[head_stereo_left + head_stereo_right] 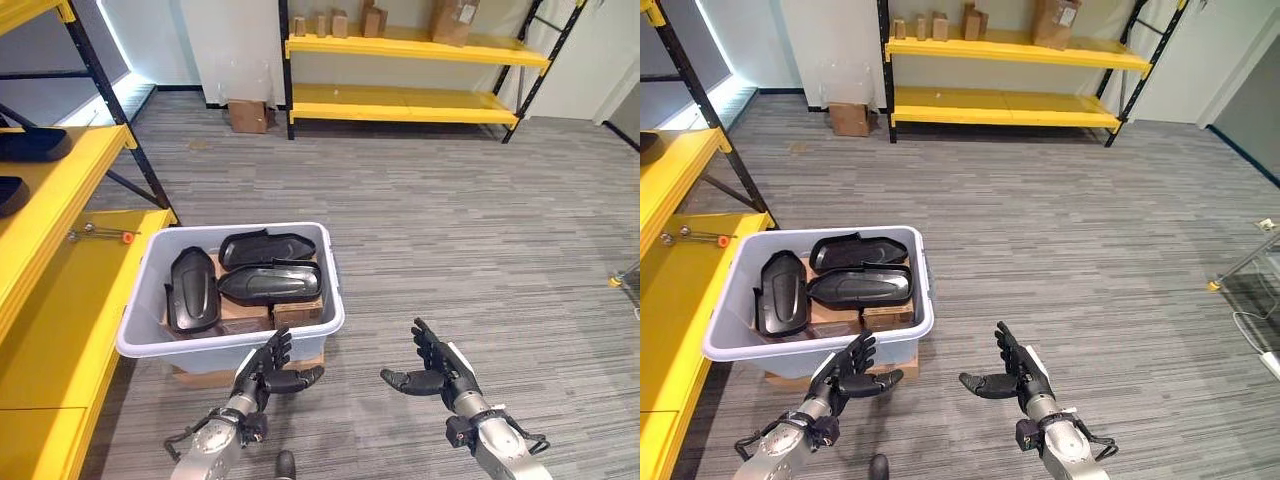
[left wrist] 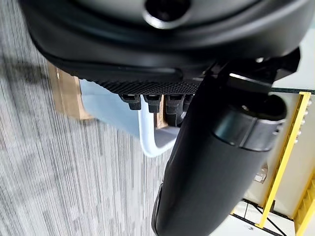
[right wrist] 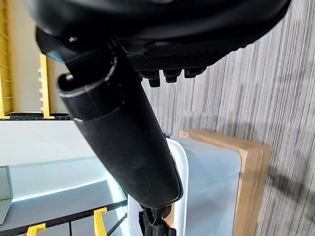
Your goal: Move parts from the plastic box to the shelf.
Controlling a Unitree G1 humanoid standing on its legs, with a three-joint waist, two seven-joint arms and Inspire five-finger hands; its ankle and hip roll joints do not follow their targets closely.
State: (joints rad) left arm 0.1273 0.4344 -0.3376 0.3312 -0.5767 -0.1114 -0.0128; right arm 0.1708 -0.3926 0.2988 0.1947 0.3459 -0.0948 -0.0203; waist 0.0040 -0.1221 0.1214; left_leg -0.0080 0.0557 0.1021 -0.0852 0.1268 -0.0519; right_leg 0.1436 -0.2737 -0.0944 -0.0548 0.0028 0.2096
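A grey plastic box (image 1: 185, 345) stands on a cardboard box on the carpet. Three black moulded parts lie in it on cardboard boxes: one upright at the left (image 1: 192, 290), two stacked at the right (image 1: 270, 282) (image 1: 265, 247). The yellow shelf (image 1: 50, 330) runs along the left side, with two more black parts (image 1: 30, 145) on its upper level. My left hand (image 1: 270, 368) is open, fingers straight, just before the box's front right corner. My right hand (image 1: 432, 368) is open over bare carpet to the right of the box, holding nothing.
A small tool with an orange tip (image 1: 100, 235) lies on the lower yellow shelf beside the box. A second yellow rack (image 1: 410, 100) with brown packages stands at the far wall, a cardboard box (image 1: 247, 115) on the floor beside it. Open carpet stretches to the right.
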